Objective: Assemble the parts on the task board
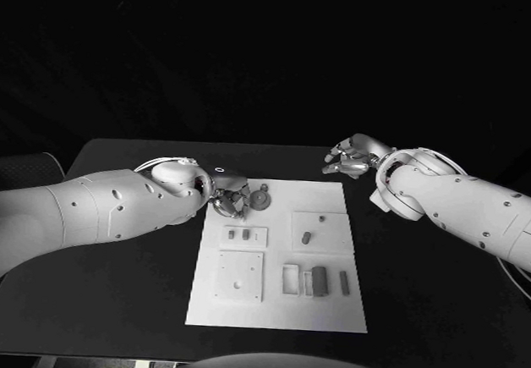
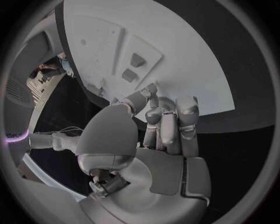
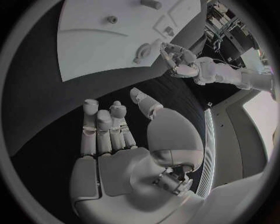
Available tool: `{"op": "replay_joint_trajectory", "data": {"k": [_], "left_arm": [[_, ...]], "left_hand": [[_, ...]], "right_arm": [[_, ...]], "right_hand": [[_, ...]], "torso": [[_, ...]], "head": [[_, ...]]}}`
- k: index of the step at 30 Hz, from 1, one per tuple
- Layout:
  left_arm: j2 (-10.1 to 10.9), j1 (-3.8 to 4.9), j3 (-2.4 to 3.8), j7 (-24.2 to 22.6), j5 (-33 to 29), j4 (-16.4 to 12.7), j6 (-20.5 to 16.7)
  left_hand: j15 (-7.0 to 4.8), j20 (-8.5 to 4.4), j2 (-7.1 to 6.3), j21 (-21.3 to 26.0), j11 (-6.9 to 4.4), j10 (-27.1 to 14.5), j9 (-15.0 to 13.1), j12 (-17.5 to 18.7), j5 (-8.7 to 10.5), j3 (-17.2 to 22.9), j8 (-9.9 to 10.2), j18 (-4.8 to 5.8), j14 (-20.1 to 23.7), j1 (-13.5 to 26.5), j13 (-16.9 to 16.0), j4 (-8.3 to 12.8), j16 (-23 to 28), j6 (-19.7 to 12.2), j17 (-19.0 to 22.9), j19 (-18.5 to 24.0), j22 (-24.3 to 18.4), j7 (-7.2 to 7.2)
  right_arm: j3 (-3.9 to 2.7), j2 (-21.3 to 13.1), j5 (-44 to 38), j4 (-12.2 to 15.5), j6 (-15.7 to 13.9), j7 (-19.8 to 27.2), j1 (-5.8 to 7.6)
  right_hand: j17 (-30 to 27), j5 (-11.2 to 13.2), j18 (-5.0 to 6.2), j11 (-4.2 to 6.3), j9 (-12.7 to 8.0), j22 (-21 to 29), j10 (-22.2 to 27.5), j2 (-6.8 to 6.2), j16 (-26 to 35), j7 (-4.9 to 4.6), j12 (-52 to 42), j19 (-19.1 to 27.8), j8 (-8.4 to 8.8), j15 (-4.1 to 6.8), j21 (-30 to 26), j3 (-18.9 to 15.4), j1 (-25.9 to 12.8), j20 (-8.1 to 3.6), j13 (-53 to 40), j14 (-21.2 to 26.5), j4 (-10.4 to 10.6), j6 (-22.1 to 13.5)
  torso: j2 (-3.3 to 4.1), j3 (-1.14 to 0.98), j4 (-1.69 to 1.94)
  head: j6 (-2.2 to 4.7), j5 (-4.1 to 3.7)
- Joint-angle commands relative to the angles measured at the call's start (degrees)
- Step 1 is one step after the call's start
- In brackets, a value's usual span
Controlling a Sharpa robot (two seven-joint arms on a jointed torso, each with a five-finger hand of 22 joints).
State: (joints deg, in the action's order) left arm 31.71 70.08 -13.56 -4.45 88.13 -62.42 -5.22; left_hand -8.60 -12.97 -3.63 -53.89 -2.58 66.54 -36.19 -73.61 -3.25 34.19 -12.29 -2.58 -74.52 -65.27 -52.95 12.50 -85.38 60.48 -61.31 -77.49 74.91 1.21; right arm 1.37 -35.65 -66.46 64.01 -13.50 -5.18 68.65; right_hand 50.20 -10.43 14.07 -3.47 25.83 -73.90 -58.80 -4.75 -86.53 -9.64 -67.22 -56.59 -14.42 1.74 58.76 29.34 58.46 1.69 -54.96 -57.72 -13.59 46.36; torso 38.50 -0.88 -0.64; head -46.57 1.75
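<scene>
The white task board (image 1: 275,308) lies in the middle of the black table. My left hand (image 1: 229,198) hovers at its far left corner, fingers bent and close together, most likely with something hidden between them (image 2: 166,123). Just beside those fingertips a round grey part (image 1: 259,199) sits tilted on the board; the right wrist view shows a small gap between the round part (image 3: 143,49) and the left hand (image 3: 178,58). My right hand (image 1: 348,158) floats over the bare table beyond the board's far right corner, fingers spread and empty (image 3: 111,130).
Two small blocks (image 1: 237,233) sit in a recess on the board's left. A short peg (image 1: 305,236) stands to their right. A square plate (image 1: 240,274), a frame (image 1: 291,279) and a dark bar (image 1: 319,279) lie nearer me. Black table (image 1: 110,309) surrounds the board.
</scene>
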Motion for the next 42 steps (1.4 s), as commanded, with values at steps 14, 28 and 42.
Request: {"op": "replay_joint_trajectory", "data": {"k": [14,28,42], "left_arm": [[-0.4,0.0,0.01,-0.6,0.7,-0.4,1.4],[-0.6,-0.14,0.01,-0.4,0.8,0.1,1.9],[-1.2,-0.65,0.01,-0.5,0.8,1.4,2.1]], "left_hand": [[0.09,0.1,0.11,-0.3,0.09,0.3,-1.3,0.3,0.07,0.4,-0.2,-5.16,-0.2,0.3,-0.1,0.0,0.4,3.2,-0.1,0.1,0.9,2.73],[0.11,0.11,0.15,-0.3,0.11,0.3,-1.3,0.3,0.06,0.5,-0.2,-5.13,-0.3,0.4,-0.1,0.0,0.4,3.1,-0.1,0.1,0.9,2.75],[0.13,0.11,0.21,-0.3,0.13,0.3,-1.3,0.3,0.06,0.5,-0.2,-5.11,-0.2,0.4,-0.2,0.0,0.5,3.1,-0.1,0.1,0.9,2.77]], "right_arm": [[-0.02,0.1,-0.5,0.1,0.7,0.3,-0.01],[-0.02,0.0,-0.5,0.1,0.8,0.3,-0.01],[-0.02,0.1,-0.5,0.1,0.8,0.3,-0.01]], "right_hand": [[-0.1,0.0,0.93,-0.2,0.0,0.1,0.4,-0.15,-0.2,-0.5,-0.4,0.1,0.13,0.52,0.2,0.0,-0.4,-0.44,0.1,0.0,0.4,-0.1],[-0.1,0.0,0.93,-0.2,0.0,0.1,0.4,-0.15,-0.2,-0.5,-0.4,0.1,0.13,0.52,0.2,0.0,-0.4,-0.45,0.1,0.0,0.4,-0.1],[-0.1,0.0,0.93,-0.2,0.0,0.1,0.4,-0.14,-0.2,-0.5,-0.4,0.1,0.13,0.52,0.2,0.0,-0.4,-0.46,0.1,0.0,0.4,-0.1]], "torso": [[0.01,-0.03,-0.06],[-0.01,-0.03,-0.02],[0.01,-0.03,-0.04]], "head": [[-0.07,0.21],[-0.11,0.17],[-0.19,0.12]]}}
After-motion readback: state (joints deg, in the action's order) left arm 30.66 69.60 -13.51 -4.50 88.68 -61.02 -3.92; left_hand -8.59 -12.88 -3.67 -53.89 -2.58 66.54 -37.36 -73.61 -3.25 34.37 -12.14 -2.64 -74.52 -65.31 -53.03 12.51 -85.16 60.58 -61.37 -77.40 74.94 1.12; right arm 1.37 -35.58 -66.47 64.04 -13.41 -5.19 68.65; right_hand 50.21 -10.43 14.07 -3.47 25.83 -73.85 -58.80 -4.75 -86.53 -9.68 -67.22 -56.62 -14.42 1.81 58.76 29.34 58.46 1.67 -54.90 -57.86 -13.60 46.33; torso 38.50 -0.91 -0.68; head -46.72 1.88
